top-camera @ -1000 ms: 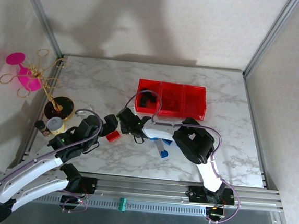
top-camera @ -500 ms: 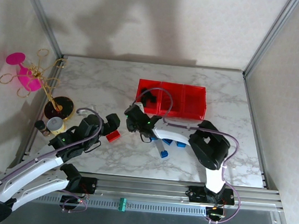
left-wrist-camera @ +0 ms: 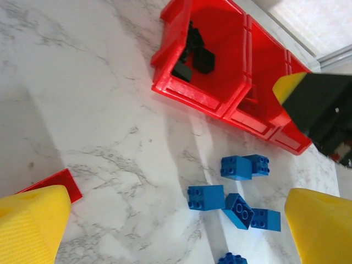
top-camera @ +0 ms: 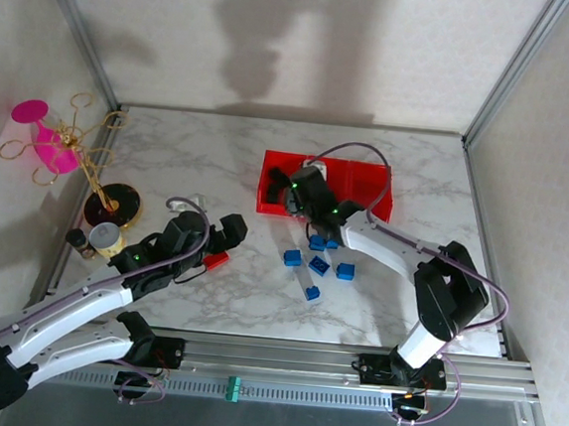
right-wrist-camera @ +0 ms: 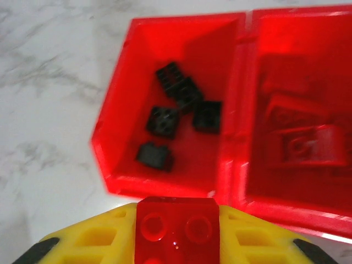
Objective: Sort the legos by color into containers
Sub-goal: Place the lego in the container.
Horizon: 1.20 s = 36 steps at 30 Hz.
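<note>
Right wrist: red lego reached the bins

Right gripper (right-wrist-camera: 177, 242) had swung up from mid-table to the bins (right-wrist-camera: 165, 187), jaws clamped on a red lego (right-wrist-camera: 177, 223). It hung over the near wall, by the divider between the black legos (right-wrist-camera: 179, 113) and the middle bin (right-wrist-camera: 286, 206), which held red. A drop looked close. Left gripper (top-camera: 221, 237) sat spread wide beside a second red brick (top-camera: 215, 261). Blue legos (top-camera: 318, 258) waited on the table (top-camera: 189, 165).

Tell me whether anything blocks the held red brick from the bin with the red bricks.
Nothing visible does. The right gripper is shut on the red brick; the middle bin, holding red bricks, lies open ahead to its right, with nothing between.
</note>
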Tool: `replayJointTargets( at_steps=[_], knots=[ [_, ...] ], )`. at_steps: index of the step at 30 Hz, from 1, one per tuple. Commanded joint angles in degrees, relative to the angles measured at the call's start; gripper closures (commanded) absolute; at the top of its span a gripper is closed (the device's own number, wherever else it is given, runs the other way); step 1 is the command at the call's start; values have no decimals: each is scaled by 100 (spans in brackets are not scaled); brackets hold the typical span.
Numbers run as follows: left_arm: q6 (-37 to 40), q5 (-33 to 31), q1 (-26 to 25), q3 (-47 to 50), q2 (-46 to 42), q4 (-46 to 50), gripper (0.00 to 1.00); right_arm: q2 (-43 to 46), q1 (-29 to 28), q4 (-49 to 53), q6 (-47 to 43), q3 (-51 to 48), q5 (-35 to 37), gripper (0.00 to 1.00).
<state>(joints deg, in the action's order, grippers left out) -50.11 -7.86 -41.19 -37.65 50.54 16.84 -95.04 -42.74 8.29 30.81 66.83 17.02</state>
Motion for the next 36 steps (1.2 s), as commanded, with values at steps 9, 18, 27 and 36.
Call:
replayJointTargets(
  at_steps=[9,18,27,36],
  knots=[
    [310,41,-170,-486,800,-410,1,-1215,1022,-156,-598,1020,216,74],
    [491,-108,-170,-719,1059,-260,1,-2131,1396,162,-719,2065,246,56],
    [523,-246,-170,-647,984,-200,0,-1604,1193,220,-868,1812,119,39],
    [502,-536,-161,-552,558,149,0,-745,424,181,-709,858,-51,32]
  ],
)
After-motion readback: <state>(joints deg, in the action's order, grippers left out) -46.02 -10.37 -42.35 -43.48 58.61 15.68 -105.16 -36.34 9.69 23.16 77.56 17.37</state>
